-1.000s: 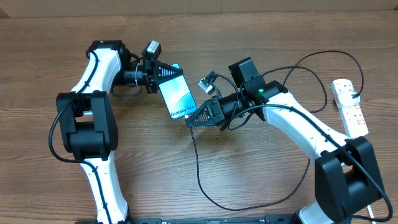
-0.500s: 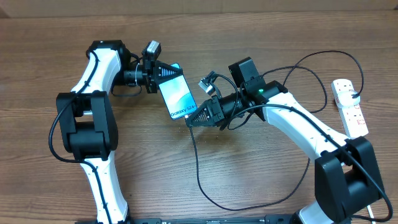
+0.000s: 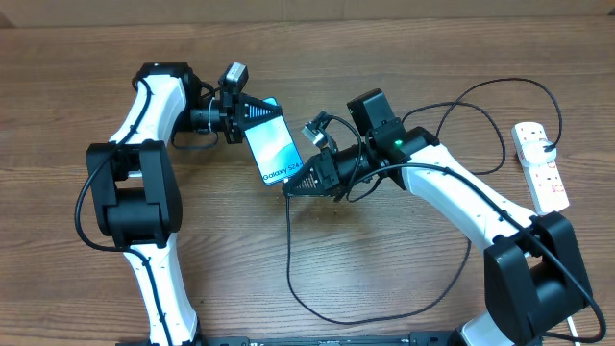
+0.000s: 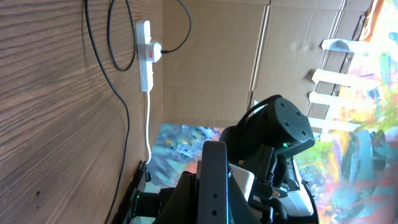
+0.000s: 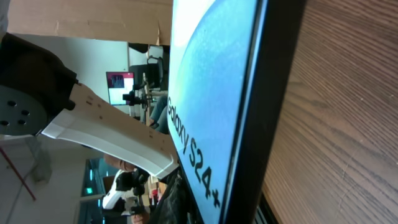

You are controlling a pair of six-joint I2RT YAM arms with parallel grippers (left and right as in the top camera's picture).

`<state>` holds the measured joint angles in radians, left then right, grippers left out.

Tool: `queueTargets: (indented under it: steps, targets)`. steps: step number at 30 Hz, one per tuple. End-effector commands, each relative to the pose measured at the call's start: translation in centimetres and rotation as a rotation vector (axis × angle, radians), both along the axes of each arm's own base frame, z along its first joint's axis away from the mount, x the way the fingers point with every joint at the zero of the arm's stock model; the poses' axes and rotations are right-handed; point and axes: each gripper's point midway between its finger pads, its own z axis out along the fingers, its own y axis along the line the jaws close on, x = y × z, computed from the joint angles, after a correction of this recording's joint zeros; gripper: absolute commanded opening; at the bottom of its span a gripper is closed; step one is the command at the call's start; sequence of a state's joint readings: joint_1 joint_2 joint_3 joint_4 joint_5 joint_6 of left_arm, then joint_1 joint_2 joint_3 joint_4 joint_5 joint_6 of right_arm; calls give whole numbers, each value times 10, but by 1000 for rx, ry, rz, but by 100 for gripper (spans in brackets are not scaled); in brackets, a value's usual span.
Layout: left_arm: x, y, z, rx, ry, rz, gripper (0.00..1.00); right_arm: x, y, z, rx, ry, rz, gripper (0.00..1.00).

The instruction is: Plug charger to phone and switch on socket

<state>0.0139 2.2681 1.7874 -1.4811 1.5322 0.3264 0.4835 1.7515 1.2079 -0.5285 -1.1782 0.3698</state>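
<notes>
Clamps phone [image 3: 274, 146] by its upper short edge in left gripper [image 3: 248, 115]; pinches charger [image 3: 290, 240] tip in right gripper [image 3: 296, 183] — just beside the Galaxy end, roughly along phone's long axis

Bare table [image 3: 384, 48] along the far edge — charger [image 3: 289, 255] loops cross the near side, socket [image 3: 540, 165] at right

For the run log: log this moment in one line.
left gripper shut on phone | right gripper shut on charger at phone's Galaxy edge | socket untouched
</notes>
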Motion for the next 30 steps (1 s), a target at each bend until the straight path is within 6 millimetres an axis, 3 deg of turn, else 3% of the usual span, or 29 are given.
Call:
queueTargets:
  steps: [1,18,30]
  targets:
    - [-1,-4,22,-30,-43,3,4,7,3,4,-19,-31,-27,4]
    - [-5,-4,13,20,-41,-18,4,18,-11,8,8,-11,-55,4]
    - [-16,-17,16,17,-57,-57,4,25,-18,8,6,-7,-78,4]
